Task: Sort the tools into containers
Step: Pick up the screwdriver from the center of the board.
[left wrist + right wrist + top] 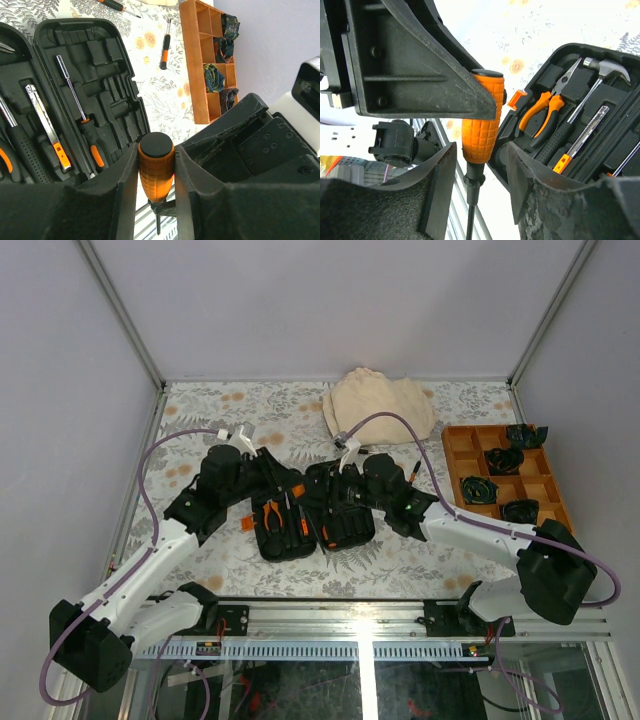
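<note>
A screwdriver with a ribbed orange handle hangs shaft-down in the air by the case's near edge. My left gripper is shut on that handle, both pads pressed against it. My right gripper stands open around the lower handle, with a gap on each side. The black tool case lies open under both grippers. It holds orange pliers, a hammer and a slotted screwdriver. Two more screwdrivers lie loose on the patterned table.
A wooden divided tray with dark rolled items stands at the right. A beige folded cloth lies at the back centre. The metal rail of the arm bases runs along the table's near edge.
</note>
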You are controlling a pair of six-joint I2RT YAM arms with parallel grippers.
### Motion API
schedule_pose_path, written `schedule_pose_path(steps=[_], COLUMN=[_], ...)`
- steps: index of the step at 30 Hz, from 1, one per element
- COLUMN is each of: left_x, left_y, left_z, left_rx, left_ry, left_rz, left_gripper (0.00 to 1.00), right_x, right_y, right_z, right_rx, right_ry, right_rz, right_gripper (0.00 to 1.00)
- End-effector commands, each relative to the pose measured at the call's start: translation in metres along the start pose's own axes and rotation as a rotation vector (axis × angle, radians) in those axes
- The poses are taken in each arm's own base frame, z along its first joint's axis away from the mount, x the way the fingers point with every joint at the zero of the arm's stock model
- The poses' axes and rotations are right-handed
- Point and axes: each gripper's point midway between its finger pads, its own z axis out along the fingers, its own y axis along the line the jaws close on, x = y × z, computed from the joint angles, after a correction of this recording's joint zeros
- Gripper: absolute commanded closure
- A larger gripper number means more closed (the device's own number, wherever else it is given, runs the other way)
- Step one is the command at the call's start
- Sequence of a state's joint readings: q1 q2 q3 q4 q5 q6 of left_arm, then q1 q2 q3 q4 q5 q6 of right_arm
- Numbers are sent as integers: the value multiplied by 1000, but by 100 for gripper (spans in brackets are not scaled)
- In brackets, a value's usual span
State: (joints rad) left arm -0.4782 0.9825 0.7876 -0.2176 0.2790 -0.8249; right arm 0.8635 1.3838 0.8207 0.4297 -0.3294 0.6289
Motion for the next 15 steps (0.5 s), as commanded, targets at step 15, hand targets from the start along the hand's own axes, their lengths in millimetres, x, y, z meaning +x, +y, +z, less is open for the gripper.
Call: schedule_pose_path(steps=[15], left_x=[-2], left_y=[-10], left_z=[-3], left_rx=[36], left_ry=[-7], left_rz=[41], left_gripper=[100], right_x=[-45], right_y=[20], right_z=[11], right_rx=[-30], right_ry=[-112], right_rz=[-45], right_gripper=[56])
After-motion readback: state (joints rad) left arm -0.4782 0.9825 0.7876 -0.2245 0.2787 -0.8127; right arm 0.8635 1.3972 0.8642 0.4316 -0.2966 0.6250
